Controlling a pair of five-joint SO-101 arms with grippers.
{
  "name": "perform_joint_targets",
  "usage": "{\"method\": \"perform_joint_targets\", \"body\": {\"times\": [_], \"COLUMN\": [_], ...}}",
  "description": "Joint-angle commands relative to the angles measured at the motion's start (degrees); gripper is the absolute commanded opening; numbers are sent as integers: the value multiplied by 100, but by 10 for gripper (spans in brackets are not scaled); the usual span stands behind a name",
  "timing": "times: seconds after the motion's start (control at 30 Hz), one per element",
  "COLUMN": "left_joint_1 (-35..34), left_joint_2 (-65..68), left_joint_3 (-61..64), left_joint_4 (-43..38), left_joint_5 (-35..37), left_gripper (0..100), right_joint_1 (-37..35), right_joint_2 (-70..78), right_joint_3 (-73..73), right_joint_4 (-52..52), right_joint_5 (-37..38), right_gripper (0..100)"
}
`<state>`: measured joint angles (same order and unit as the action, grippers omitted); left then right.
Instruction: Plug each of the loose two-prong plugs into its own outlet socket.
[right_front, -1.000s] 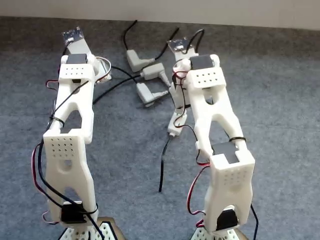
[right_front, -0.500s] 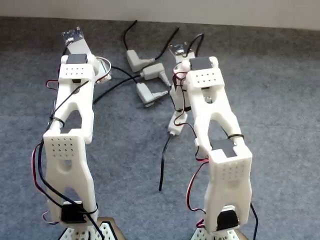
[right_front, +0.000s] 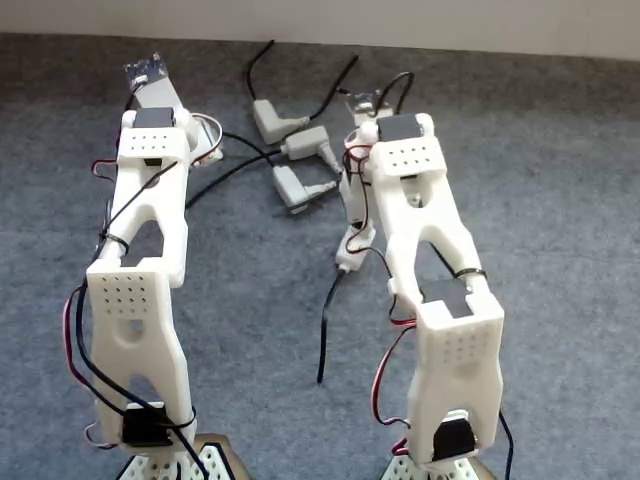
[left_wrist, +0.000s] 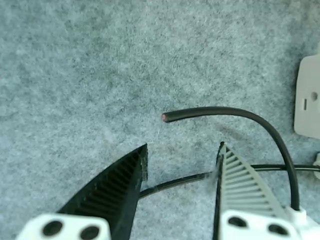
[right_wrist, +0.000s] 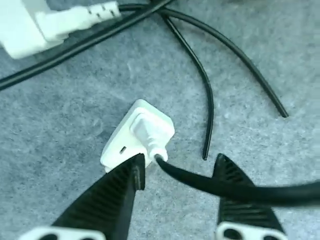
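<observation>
three corded white plastic socket blocks (right_front: 305, 143) lie clustered on the grey carpeted table (right_front: 560, 200) between the two white arms (right_front: 150, 220). the right gripper (right_wrist: 180, 159), spread apart, hangs just beside one block (right_wrist: 122, 142); the left gripper (left_wrist: 183, 146), also apart, hangs above two black cables (left_wrist: 220, 110).

You're at a small robotics lab setup — a bench (right_front: 570, 260) covered in grey carpet-like felt, with a plain pale wall (right_front: 450, 20) behind it. On it stands a white printed arm (right_front: 140, 260) beside its twin (right_front: 435, 250), both hobby-built, with red and black servo wires (right_front: 72, 335) looping bare outside the shells.
</observation>
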<state>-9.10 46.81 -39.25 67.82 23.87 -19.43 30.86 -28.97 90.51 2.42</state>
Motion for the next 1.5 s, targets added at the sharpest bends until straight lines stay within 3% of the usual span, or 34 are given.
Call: {"method": "perform_joint_targets", "body": {"times": [0.0,0.1,0.47,0.8,0.97,1.13,1.47], "left_joint_1": [13,13,13,13,13,13,13], "left_joint_2": [-75,-75,-75,-75,-75,-75,-75], "left_joint_3": [-189,-189,-189,-189,-189,-189,-189], "left_joint_4": [-158,-158,-158,-167,-167,-167,-167], "left_joint_5": [53,53,53,53,53,53,53], "left_gripper": [229,229,229,229,229,229,229], "right_joint_1": [-119,-268,-365,-110,-101,251,804], "right_joint_2": [-400,-400,84,875,875,787,391], "right_joint_3": [-48,-48,-22,-48,-75,-251,-2316], "right_joint_4": [13,13,-479,-549,-505,-488,-514], "right_joint_5": [-79,-141,-1618,-2409,-2382,-2312,-44], "right_gripper": [253,253,253,232,0,36,38]}}
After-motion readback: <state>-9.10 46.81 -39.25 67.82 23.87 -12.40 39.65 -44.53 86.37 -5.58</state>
